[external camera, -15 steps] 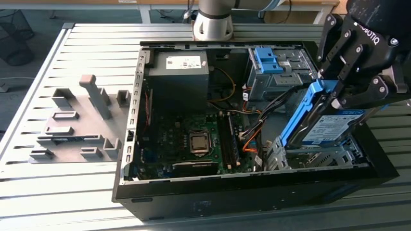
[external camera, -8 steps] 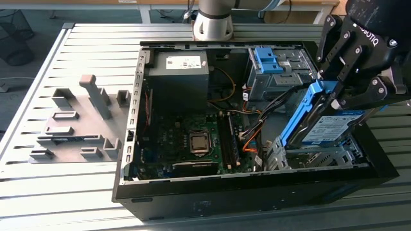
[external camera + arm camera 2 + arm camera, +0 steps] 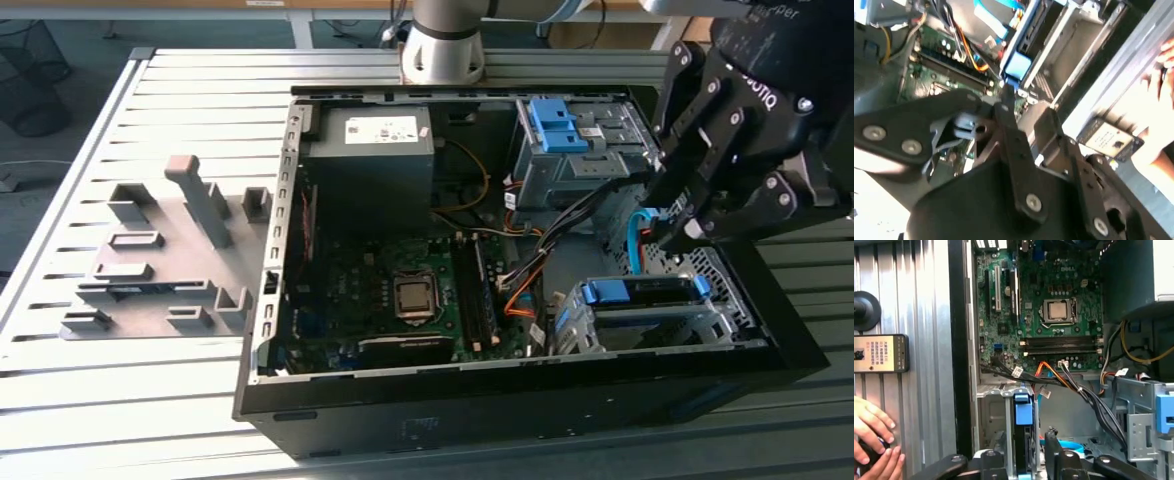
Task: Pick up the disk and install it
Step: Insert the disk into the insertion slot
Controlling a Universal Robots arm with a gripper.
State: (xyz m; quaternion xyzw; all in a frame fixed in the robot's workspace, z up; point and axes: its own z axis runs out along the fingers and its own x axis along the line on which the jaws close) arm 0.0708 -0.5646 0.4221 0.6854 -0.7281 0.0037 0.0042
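The disk (image 3: 641, 292), silver with a blue carrier rail, sits in the grey drive cage (image 3: 627, 328) at the front corner of the open computer case, on the exterior view's right. My black gripper (image 3: 674, 235) hangs just above it, open. In the first wrist view the disk (image 3: 1023, 415) stands on edge in the cage (image 3: 996, 395), and my gripper (image 3: 1021, 445) straddles it with a gap on each side. The second wrist view shows the blue end of the disk (image 3: 1016, 65) just beyond my fingertips (image 3: 1004, 97).
The case holds a green motherboard (image 3: 400, 290), a black power-supply box (image 3: 374, 150), an upper grey bay with a blue bracket (image 3: 561, 125) and loose cables (image 3: 561, 215). Grey fixtures (image 3: 160, 260) stand on the slatted table. A person's hand (image 3: 871, 440) rests beside the case.
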